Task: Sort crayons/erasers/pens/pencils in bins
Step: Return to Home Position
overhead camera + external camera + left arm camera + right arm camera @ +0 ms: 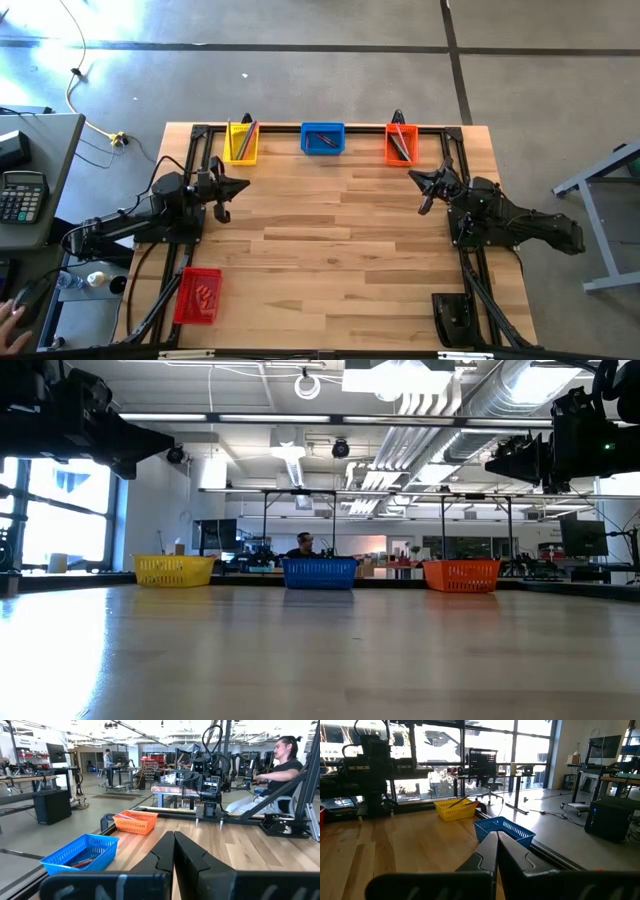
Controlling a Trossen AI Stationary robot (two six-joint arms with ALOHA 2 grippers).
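Observation:
Three bins stand along the far edge: yellow [241,142], blue [323,139] and orange [401,144]. A red bin [198,296] sits near the left front. Long thin sticks lean in the yellow and orange bins, their far ends over the rims. Short coloured stubs lie in the blue bin, and small reddish lumps in the red one. Which sticks are pens and which pencils, I cannot tell. My left gripper [245,185] hangs shut above the table's left side. My right gripper [412,176] hangs shut above its right side. Both point level toward the middle and hold nothing.
A black frame [200,130] runs around the tabletop. The bare wood [330,240] lies between the arms. A desk with a calculator [22,195] stands left of the table. A person [282,767] sits beyond the right arm [207,785].

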